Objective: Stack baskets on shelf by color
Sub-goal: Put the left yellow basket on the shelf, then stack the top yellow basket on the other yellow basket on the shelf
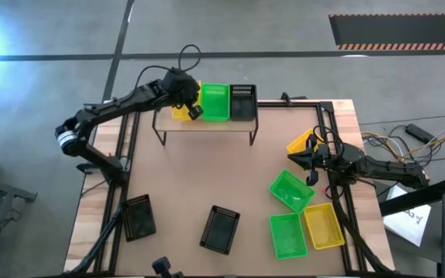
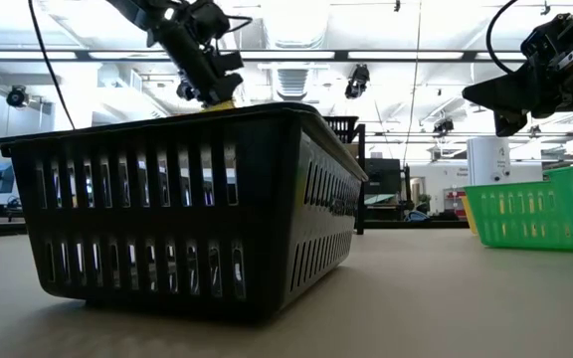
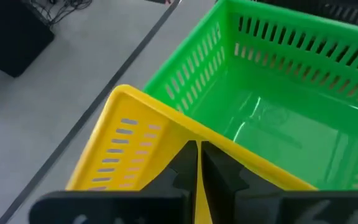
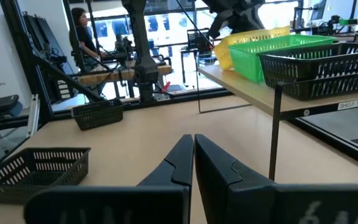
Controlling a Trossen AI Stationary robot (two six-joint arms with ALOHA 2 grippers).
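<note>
Step in hand: placing yellow basket (image 1: 182, 108) on shelf (image 1: 207, 125). Left hand (image 1: 194, 112) pinched shut on its rim, basket tilted; green basket (image 1: 215, 102) just beyond. Next: level, release. Right hand (image 1: 300, 160) shut, empty, over table (image 1: 207, 177).

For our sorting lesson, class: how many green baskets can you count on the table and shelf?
3. One green basket sits on the shelf between a yellow and a black one. A tilted one and a flat one lie on the table's right side. Nested baskets may hide more.
</note>
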